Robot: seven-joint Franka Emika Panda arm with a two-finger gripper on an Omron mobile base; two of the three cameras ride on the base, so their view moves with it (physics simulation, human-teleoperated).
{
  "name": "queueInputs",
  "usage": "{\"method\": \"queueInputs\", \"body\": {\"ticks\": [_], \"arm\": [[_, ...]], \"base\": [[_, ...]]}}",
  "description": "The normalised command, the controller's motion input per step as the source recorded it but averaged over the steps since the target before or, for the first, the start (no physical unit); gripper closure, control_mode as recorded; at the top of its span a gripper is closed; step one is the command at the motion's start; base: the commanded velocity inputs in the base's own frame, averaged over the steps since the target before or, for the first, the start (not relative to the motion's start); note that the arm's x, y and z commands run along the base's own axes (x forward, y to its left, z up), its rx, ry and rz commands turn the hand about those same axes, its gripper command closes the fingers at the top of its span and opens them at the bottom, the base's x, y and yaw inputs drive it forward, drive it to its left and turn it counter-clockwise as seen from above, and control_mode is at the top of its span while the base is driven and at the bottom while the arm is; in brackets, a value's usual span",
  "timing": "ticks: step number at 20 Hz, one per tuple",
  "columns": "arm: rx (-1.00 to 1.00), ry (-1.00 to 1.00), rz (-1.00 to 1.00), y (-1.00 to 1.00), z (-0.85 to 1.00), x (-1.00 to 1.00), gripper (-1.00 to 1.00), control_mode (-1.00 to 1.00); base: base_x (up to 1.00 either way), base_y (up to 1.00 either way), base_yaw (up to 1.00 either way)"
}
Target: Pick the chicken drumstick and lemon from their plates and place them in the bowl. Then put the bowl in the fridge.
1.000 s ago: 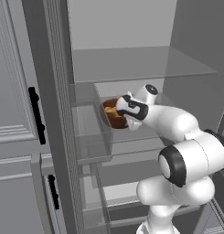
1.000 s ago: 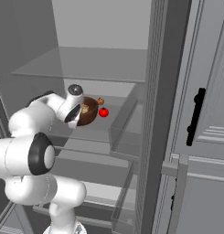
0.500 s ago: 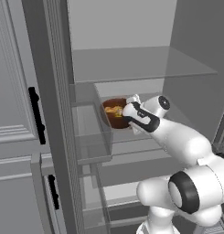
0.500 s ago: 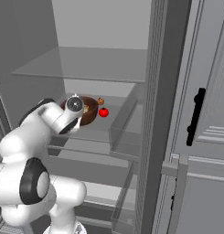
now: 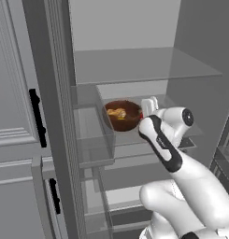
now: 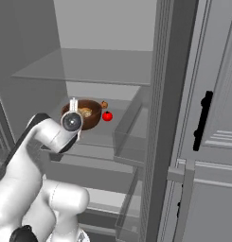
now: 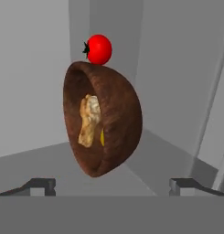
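Left base view: the bowl (image 5: 122, 115) stands on a glass shelf (image 5: 148, 65) level inside the fridge (image 5: 190, 42), just ahead of the gripper (image 5: 148, 106). The drumstick (image 5: 117, 112) lies inside the bowl. The gripper's pale fingers point up beside the bowl's near rim; whether they touch it cannot be told here. A small red item shows between gripper and bowl.

Right base view: the bowl (image 6: 84, 114) sits beyond the gripper (image 6: 74, 105), which is mostly masked by the wrist. A tomato (image 6: 107, 116) rests on the shelf to the far side of the bowl, close to its wall. A small brown object lies just behind the tomato; its identity cannot be told.

Hand view: the gripper (image 7: 112, 186) stands wide, jaws apart and empty, with the bowl (image 7: 115, 123) centred ahead and clear of both tips. The drumstick (image 7: 89, 121) lies against the inner wall; a sliver of the lemon (image 7: 102, 136) shows beneath it. The tomato (image 7: 99, 49) sits past the far rim.

Handling, as a judgement: the bowl appears rigid wood, moderately light, not fragile. The contents are loose and would roll if tilted. The rim wall is the best hold, one finger inside, one outside, kept level
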Motion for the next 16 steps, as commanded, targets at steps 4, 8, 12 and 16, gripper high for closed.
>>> {"method": "queueInputs", "body": {"ticks": [4, 8, 12, 16], "arm": [[-0.09, 0.00, -0.13, -0.15, 0.87, -0.88, -1.00, -1.00], [-0.16, 0.16, -0.12, -0.16, 0.85, -0.64, -1.00, -1.00], [-0.18, 0.11, -0.09, 0.00, 0.89, -0.76, -1.00, -1.00], [-0.13, 0.00, -0.04, -0.01, 0.51, -0.40, -1.00, -1.00]], "base": [[0.00, 0.00, 0.00], [0.00, 0.00, 0.00], [0.00, 0.00, 0.00], [0.00, 0.00, 0.00]]}}
